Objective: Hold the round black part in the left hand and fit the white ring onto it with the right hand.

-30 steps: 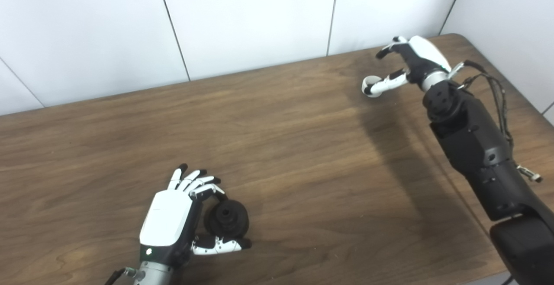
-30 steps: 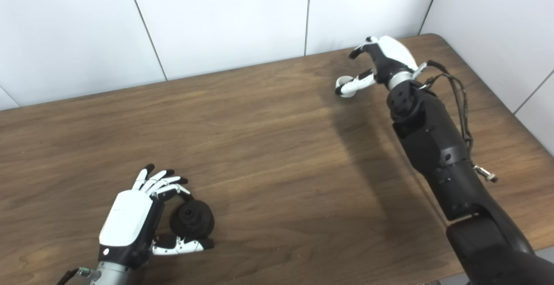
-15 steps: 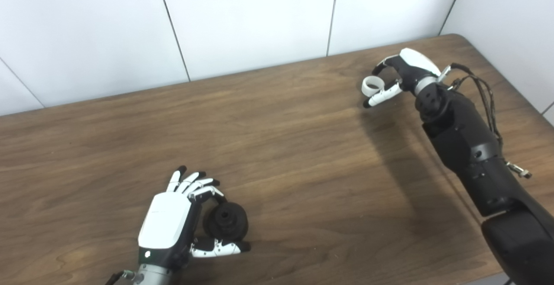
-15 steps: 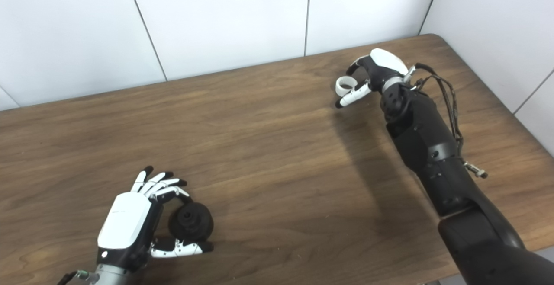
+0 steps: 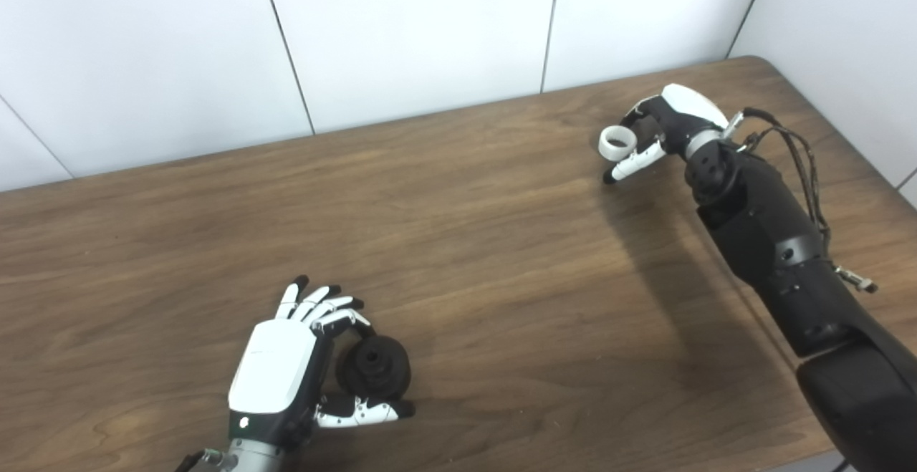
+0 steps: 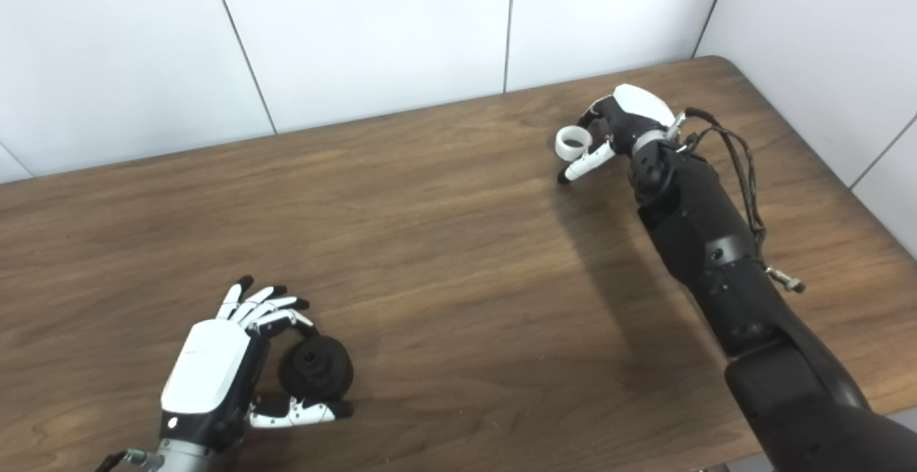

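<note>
Two parts are in play, well apart on the brown table (image 5: 501,257). At the lower left of the frame the left hand (image 5: 276,379) has its fingers and thumb curled around the round black part (image 5: 375,367), which sits low by the tabletop; whether it rests on the wood I cannot tell. At the upper right the right hand (image 5: 663,128) has its thumb and fingers on either side of the white ring (image 5: 617,142), not yet pinching it, its other fingers tucked in, the ring's opening facing up toward the camera.

The ring looks thin, stiff and very light, likely smooth plastic, so it could slip or twist out of a fingertip pinch. A grip on its outer wall, at one side, seems right, since that leaves the hole free to go over the black part. The black part looks solid, heavier and rigid, with a raised hub in its middle. It is best held by its outer rim, as the left hand does, with the hub face uncovered. The pieces probably fit closely, so a tilted ring may jam rather than seat
</note>
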Tool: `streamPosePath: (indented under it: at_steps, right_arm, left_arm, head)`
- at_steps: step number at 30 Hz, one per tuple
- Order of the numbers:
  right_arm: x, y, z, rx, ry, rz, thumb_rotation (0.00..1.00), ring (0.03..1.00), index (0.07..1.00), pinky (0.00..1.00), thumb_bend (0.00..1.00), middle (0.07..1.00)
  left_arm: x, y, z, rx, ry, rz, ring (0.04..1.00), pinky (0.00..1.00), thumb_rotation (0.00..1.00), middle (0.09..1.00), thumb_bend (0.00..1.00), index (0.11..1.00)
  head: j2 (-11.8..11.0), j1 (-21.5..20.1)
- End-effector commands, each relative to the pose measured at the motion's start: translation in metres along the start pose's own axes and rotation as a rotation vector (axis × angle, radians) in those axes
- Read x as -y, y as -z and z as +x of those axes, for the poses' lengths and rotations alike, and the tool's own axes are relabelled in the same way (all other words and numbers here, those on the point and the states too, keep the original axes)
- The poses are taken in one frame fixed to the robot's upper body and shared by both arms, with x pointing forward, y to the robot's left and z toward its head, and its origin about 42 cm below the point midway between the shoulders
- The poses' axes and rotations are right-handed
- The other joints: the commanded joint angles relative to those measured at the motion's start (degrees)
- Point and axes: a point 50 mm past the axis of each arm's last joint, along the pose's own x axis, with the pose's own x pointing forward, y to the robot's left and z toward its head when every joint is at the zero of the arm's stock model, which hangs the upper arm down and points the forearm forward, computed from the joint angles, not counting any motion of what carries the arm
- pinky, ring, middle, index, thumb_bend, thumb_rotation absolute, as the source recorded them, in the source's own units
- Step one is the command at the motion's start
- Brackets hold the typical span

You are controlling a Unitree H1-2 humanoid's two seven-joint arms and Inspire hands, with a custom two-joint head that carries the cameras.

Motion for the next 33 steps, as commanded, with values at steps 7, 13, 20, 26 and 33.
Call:
streamPosePath:
  at_steps: [7, 13, 20, 26, 33]
  right_arm:
    - [0.035, -0.011, 0.0042, 0.031, 0.101, 0.012, 0.22, 0.965, 0.652, 0.89, 0.83, 0.865]
    - [0.0346, -0.0122, 0.0037, 0.036, 0.103, 0.01, 0.22, 0.965, 0.651, 0.88, 0.83, 0.862]
    - [0.0308, -0.0125, 0.0014, 0.038, 0.137, 0.087, 0.14, 0.964, 0.487, 0.96, 0.53, 0.868]
    - [0.0282, -0.0126, 0.0008, 0.037, 0.152, 0.066, 0.13, 0.949, 0.485, 0.95, 0.52, 0.846]
    - [0.027, -0.0082, 0.0001, 0.035, 0.136, 0.05, 0.13, 0.938, 0.486, 0.97, 0.52, 0.832]
  left_arm:
    - [-0.005, -0.0008, -0.0022, 0.019, -0.006, 0.01, 0.875, 1.0, 0.05, 0.769, 0.52, 0.484]
    - [-0.0049, -0.0018, -0.0022, 0.021, -0.006, 0.013, 0.872, 1.0, 0.05, 0.767, 0.52, 0.483]
    - [-0.0046, -0.0031, -0.0033, 0.027, -0.005, 0.017, 0.875, 1.0, 0.05, 0.769, 0.52, 0.483]
    - [-0.0045, -0.0037, -0.0036, 0.025, -0.001, 0.018, 0.879, 1.0, 0.05, 0.774, 0.52, 0.484]
    - [-0.0047, -0.0044, -0.0025, 0.023, -0.001, 0.021, 0.881, 1.0, 0.05, 0.772, 0.52, 0.484]
  head:
    - [0.0, 0.05]
    - [-0.08, 0.23]
    - [-0.12, 0.39]
    - [-0.05, 0.41]
    - [0.0, 0.43]
